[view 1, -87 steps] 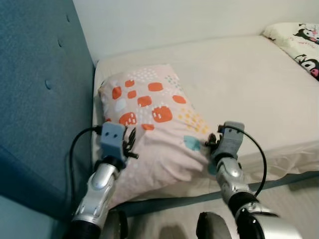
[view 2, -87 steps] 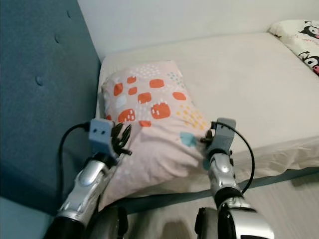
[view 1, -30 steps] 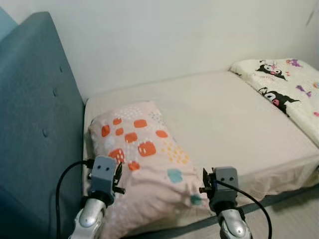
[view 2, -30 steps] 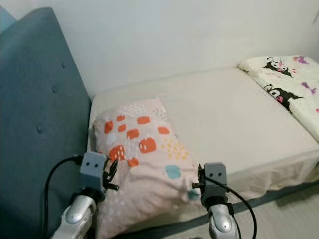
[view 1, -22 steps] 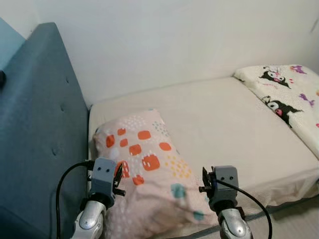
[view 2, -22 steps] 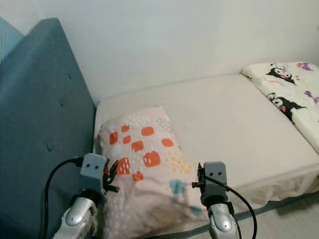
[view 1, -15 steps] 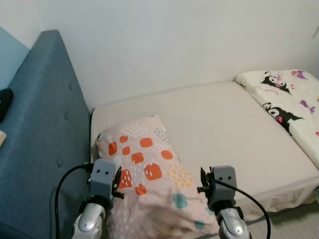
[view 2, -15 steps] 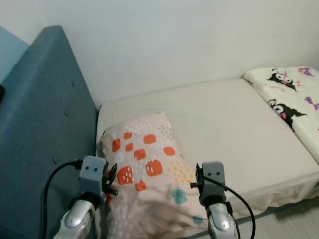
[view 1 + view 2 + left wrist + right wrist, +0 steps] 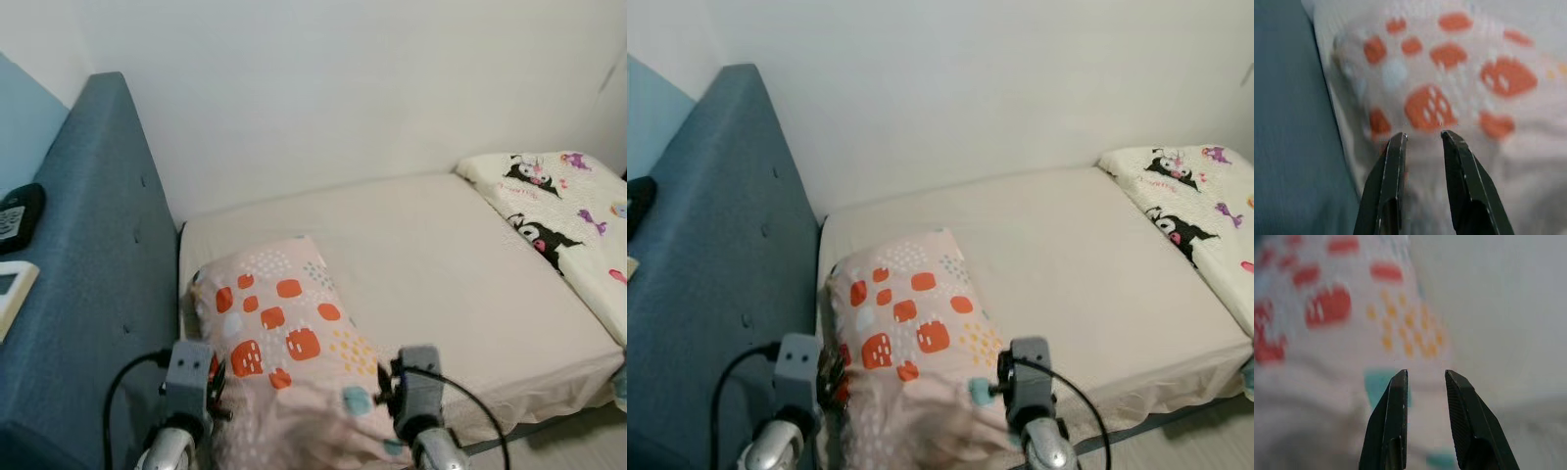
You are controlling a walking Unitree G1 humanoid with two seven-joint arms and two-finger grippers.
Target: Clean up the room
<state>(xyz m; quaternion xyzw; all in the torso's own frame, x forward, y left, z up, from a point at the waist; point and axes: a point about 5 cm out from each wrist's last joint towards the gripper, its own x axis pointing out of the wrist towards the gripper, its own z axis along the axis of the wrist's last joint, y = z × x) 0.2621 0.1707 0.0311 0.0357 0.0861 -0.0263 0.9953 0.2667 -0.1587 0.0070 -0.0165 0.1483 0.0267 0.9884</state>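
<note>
Since three seconds ago our view has lifted, so more wall and bed show, and the pillow's near end has sunk out of view. We see the blue headboard (image 9: 88, 284) on the left. Our left hand (image 9: 1421, 138) sits at the near left of the patterned pillow (image 9: 284, 338), fingers a narrow gap apart, gripping nothing. Our right hand (image 9: 1425, 374), also narrowly parted, is at the pillow's near right. The pillow lies on the bed (image 9: 460, 264); a cartoon blanket (image 9: 563, 211) lies far right.
</note>
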